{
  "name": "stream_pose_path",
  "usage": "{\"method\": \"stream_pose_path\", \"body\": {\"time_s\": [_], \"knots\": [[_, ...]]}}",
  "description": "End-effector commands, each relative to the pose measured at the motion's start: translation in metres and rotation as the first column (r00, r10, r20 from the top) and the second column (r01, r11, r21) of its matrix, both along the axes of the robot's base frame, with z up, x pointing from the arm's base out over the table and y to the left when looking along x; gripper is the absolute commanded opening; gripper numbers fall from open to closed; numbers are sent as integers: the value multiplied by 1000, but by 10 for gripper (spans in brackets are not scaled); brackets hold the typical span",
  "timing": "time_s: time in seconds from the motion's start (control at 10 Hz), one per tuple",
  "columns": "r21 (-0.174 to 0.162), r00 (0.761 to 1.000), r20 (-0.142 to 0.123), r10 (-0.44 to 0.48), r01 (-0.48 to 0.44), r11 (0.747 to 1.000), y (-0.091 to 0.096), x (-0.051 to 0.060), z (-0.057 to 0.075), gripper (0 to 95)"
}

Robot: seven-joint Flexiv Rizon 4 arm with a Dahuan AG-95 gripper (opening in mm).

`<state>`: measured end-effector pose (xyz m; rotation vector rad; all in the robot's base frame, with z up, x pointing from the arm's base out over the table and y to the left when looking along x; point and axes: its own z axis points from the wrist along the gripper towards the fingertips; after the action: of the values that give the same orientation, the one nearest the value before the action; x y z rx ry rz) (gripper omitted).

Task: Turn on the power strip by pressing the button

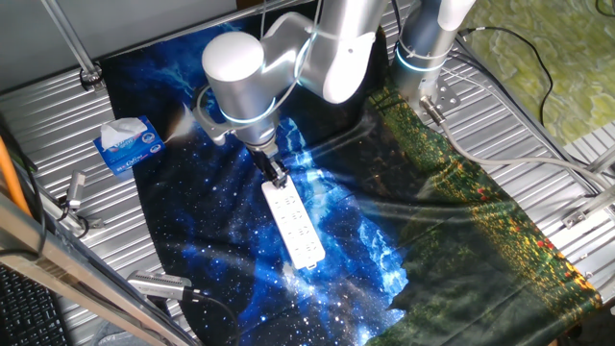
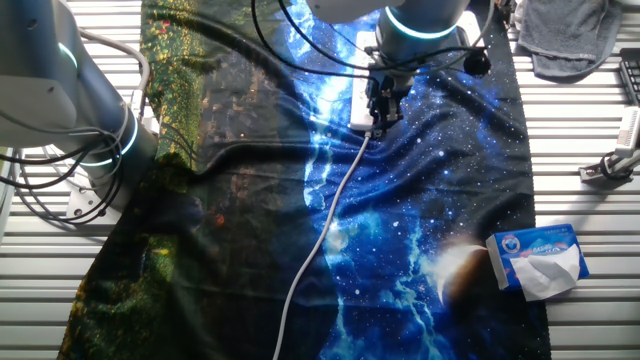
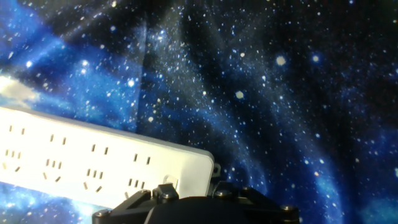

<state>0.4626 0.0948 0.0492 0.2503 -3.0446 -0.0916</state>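
- The gripper [image 1: 278,177] is down at the near end of the power strip [image 1: 294,225], right on the corded end, so the press looks underway or about to land.
- I can't say the button [image 3: 166,185] has gone in; the hand view shows only a sliver of it above the gripper body.
- No light or other sign of power shows.
- Whether the claw is wide or narrow, I can't tell; the fingertips are hidden.
- The strip lies flat on the starry blue cloth [image 1: 211,250], long, white, sockets up, its cord [image 2: 318,235] trailing away; the tissue box [image 1: 127,145] sits well apart.
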Motion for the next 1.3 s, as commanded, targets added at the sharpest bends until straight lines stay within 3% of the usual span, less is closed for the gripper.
{"method": "stream_pose_path", "body": {"time_s": [0.1, 0.5, 0.6, 1.1, 1.3], "knots": [[1, 1000, 5, 5, -5, 1000, 1, 2, -3, 380], [-2, 1000, 4, 7, -7, 1000, 1, 2, 5, 380], [-11, 1000, 3, -1, 1, 1000, 1, 1, 10, 0], [-31, 999, -6, 41, -41, 999, 4, 2, 35, 0], [-56, 998, -11, 61, -61, 997, 6, 1, 44, 0]]}}
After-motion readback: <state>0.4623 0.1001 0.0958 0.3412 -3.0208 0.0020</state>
